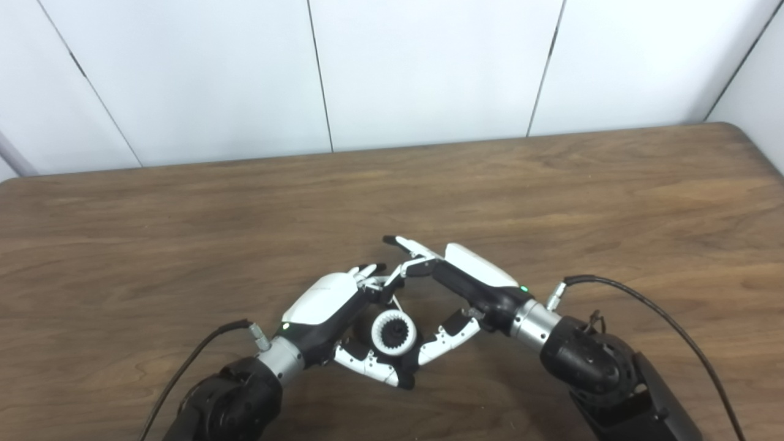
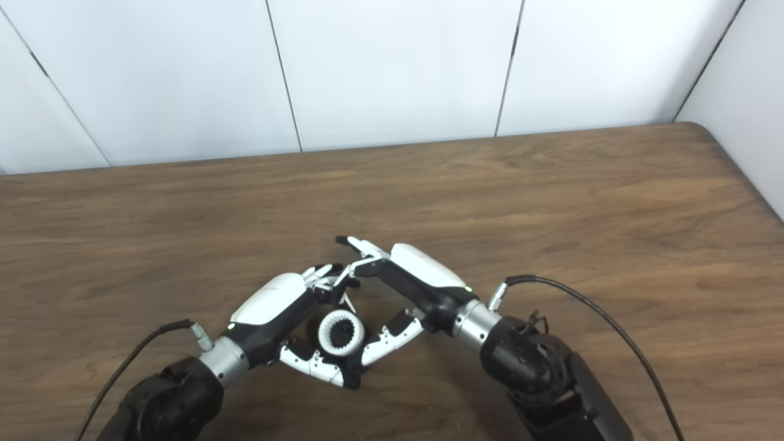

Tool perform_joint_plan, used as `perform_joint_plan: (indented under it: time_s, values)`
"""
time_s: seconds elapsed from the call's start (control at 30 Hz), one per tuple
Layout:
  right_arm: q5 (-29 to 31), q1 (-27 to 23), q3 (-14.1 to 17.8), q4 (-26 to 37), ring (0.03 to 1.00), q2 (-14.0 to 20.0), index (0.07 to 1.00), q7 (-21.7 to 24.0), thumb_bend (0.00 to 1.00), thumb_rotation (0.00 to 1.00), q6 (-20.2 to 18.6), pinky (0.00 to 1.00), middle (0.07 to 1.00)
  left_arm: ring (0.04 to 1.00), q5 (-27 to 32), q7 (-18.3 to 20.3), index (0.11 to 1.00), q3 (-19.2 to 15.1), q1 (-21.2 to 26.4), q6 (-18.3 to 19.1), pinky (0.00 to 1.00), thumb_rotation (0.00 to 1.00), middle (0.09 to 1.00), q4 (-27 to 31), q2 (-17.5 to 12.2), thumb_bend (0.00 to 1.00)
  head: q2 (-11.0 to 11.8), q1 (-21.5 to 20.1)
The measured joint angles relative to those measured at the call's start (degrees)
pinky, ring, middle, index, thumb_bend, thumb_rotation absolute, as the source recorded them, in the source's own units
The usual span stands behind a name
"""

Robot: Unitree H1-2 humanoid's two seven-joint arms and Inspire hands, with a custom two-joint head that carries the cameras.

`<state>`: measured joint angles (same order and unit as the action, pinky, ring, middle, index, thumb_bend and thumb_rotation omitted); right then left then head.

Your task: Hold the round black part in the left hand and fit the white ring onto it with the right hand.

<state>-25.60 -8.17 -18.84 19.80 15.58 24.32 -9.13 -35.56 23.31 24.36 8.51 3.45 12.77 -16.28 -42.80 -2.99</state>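
Note:
The white ring (image 1: pixel 394 332) faces up at me near the table's front edge, with the toothed round black part (image 1: pixel 397 332) showing inside it. My left hand (image 1: pixel 327 306) is shut around the pair, its thumb (image 1: pixel 367 364) beneath and its fingers (image 1: pixel 367 272) curled over the far side. From the right, my right hand (image 1: pixel 468 278) meets it. Its thumb (image 1: pixel 444 340) presses the ring's lower right rim and its bent fingers (image 1: pixel 407 266) reach over the top, while one finger sticks out straight. The back of the black part is hidden by both hands.
The brown wooden table (image 1: pixel 551 196) stretches away to a white panelled wall (image 1: pixel 429 67), and its right corner is rounded. Black cables (image 1: pixel 649 306) loop off both wrists onto the tabletop.

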Motion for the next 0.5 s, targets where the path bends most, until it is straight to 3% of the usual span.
perform_joint_plan:
  time_s: [0.5]
  values:
    - [0.55,0.17,0.89,1.16,1.0,1.39,0.647,0.45,0.92,0.23,-2.08,0.85,1.0,1.0,0.36,0.0,0.476,-0.12,-0.01,-0.18,1.0,0.06,0.887,-0.04,-0.15,0.52,0.26,-0.53]
